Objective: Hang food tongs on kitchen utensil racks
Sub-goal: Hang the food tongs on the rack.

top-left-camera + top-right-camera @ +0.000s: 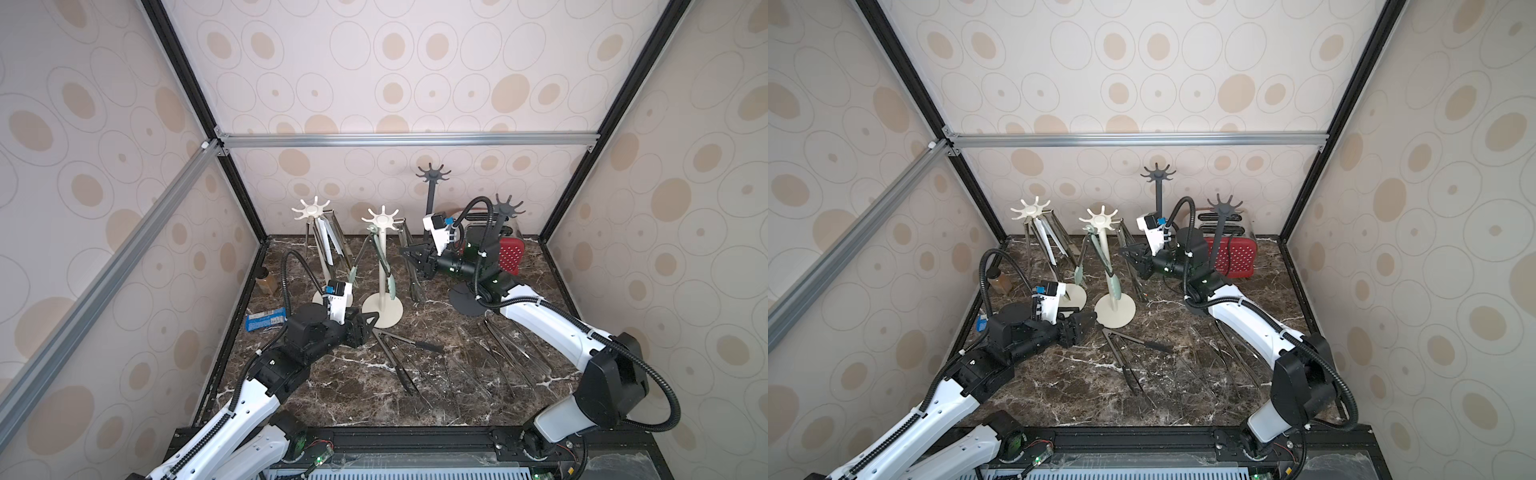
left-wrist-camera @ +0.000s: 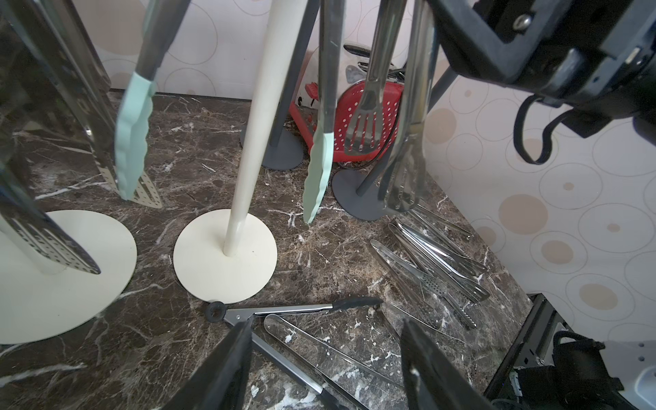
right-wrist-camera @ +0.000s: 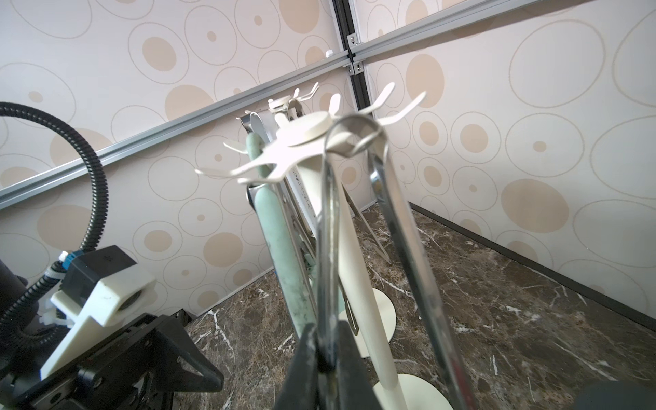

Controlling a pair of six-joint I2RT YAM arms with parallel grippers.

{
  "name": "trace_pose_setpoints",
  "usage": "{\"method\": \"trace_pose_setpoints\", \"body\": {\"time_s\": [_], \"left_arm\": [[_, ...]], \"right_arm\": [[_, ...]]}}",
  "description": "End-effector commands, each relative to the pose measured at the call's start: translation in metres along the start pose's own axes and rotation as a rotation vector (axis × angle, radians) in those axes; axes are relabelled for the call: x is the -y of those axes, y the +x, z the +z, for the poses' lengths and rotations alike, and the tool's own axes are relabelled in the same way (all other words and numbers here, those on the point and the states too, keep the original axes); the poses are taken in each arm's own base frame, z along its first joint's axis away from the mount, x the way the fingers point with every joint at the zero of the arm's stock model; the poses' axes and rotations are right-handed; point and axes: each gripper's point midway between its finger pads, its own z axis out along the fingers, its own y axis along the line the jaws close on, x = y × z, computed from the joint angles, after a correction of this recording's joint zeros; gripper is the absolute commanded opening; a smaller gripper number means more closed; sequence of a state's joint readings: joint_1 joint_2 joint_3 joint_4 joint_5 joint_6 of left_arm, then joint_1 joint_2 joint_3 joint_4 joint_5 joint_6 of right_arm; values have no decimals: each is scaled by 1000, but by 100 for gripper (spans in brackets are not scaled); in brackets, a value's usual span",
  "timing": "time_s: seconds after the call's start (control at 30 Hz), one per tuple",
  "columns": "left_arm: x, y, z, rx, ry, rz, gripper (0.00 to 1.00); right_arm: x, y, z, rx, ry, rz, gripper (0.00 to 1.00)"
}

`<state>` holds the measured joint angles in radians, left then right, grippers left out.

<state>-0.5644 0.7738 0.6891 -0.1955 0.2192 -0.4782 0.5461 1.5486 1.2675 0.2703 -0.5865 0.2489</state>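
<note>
Right gripper (image 3: pixel 328 355) pinches one arm of steel tongs (image 3: pixel 401 230), whose loop looks hooked on the cream rack (image 3: pixel 312 131). Hanging step; next, release gently. Left gripper (image 2: pixel 326 326) is open and empty well above the table, in front of that rack.

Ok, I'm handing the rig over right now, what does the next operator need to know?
Right gripper: shut on one arm of steel tongs, their bend over a hook of the nearer cream rack; not released.
Left gripper: open, empty, high over black-tipped tongs lying on the table.
Done: perforated tongs hang on the far cream rack, green-tipped tongs on the nearer one.
Left: the black-tipped pair and a loose steel bundle on the table; dark grey racks look bare at the crowns.
</note>
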Motion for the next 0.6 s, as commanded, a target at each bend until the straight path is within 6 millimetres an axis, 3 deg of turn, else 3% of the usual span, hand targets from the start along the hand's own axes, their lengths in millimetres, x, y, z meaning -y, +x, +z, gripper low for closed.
{"method": "trace_pose_setpoints", "body": {"time_s": [0.0, 0.57], "left_arm": [[1, -7, -2, 28, 5, -8, 66], [2, -8, -2, 28, 7, -11, 67]], "right_arm": [[15, 59, 9, -168, 37, 105, 13], [13, 58, 9, -164, 32, 102, 23]]}}
